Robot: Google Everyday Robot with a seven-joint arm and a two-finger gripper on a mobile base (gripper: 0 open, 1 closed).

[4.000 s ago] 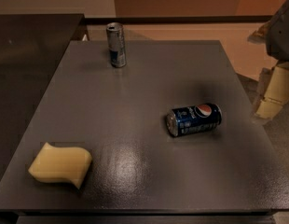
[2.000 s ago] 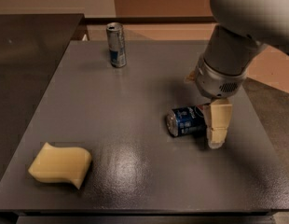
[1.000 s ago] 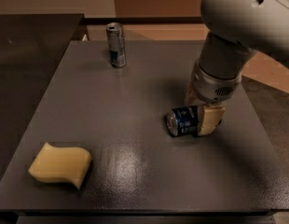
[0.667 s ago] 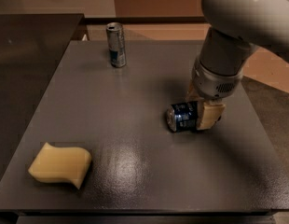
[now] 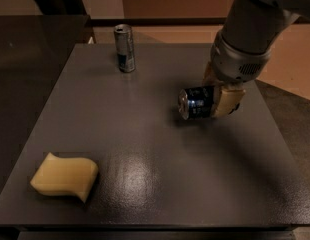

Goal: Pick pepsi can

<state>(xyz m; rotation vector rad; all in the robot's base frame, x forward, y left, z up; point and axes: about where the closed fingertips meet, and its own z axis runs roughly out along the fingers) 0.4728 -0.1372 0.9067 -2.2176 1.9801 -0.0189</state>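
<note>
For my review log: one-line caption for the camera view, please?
Gripper clamps the sideways pepsi can right of table centre; slim can upright at back, yellow sponge front-left.

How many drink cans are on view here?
2. The pepsi can is held sideways in the gripper, jaws shut on it, over the table; a taller slim can stands upright near its far edge.
</note>
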